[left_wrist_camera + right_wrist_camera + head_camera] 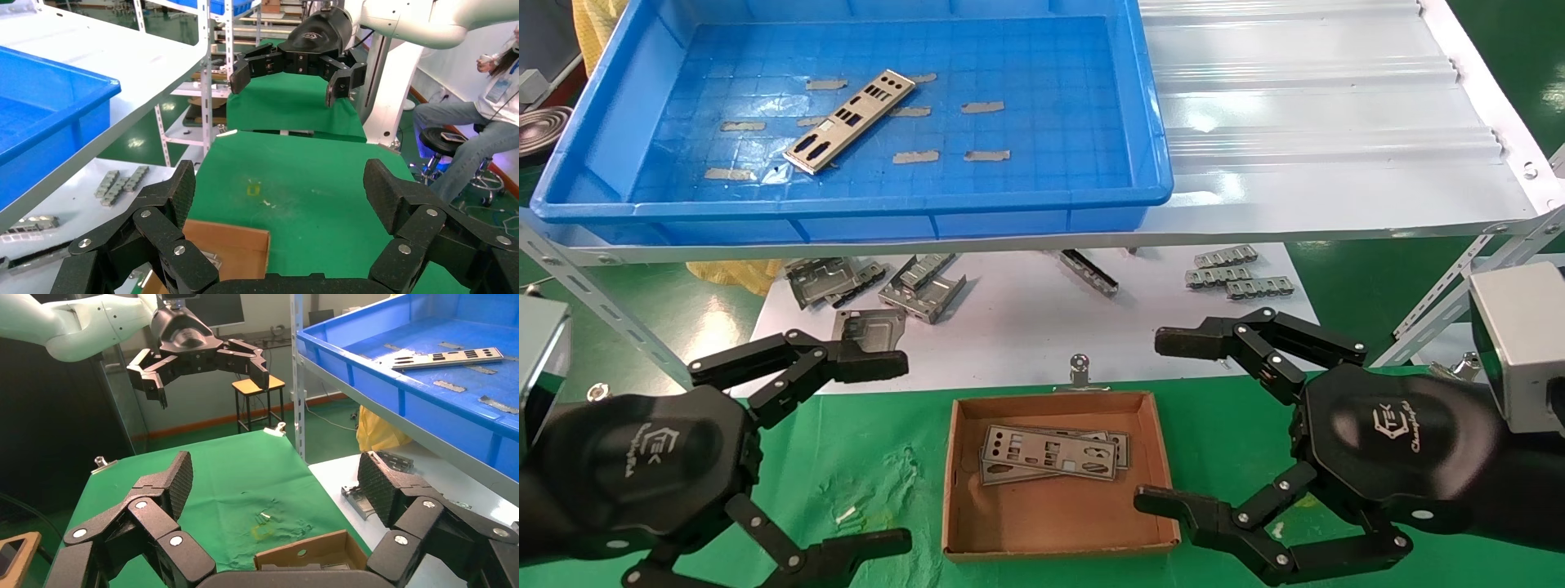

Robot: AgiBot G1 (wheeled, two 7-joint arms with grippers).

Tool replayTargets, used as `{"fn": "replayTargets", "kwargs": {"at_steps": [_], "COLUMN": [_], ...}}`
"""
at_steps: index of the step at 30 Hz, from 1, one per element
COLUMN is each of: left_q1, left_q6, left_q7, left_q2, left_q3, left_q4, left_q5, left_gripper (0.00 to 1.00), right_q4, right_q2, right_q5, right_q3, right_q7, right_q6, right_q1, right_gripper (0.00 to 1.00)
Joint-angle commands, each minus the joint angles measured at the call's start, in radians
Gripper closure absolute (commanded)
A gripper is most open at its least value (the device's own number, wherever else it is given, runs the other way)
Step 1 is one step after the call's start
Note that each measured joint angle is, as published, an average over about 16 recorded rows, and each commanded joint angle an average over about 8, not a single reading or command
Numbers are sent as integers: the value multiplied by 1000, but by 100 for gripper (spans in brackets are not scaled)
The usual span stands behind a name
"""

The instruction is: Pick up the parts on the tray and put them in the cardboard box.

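We are holding the left gripper (878,449) and right gripper (1164,420) wide open and empty on either side of the cardboard box (1054,523), where several plates (1050,453) are lying stacked. One punched metal plate (850,121) is lying flat in the blue tray (846,219), well above and beyond both grippers. We are judging the next step to be a raised reach, likely by the left gripper, onto that plate.

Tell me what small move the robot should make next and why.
Probably raise the left gripper, open and empty, toward the one part left lying diagonally in the blue tray. The cardboard box already holds a few plates, and the right gripper also hangs open beside it.
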Motion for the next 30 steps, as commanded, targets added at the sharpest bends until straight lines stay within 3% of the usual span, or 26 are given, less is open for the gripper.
{"fn": "replayTargets", "kwargs": {"at_steps": [1, 30], "left_q1": [0, 0], "left_q6": [0, 0], "left_q7": [0, 0], "left_q2": [0, 0], "left_q3": [0, 0], "left_q4": [0, 0], "left_q5": [0, 0], "left_gripper": [0, 0], "right_q4": [0, 0], "right_q2": [0, 0], "right_q5": [0, 0], "right_q3": [0, 0], "right_q7": [0, 0], "right_q6": [0, 0], "right_q1": [0, 0], "right_gripper": [0, 0]}}
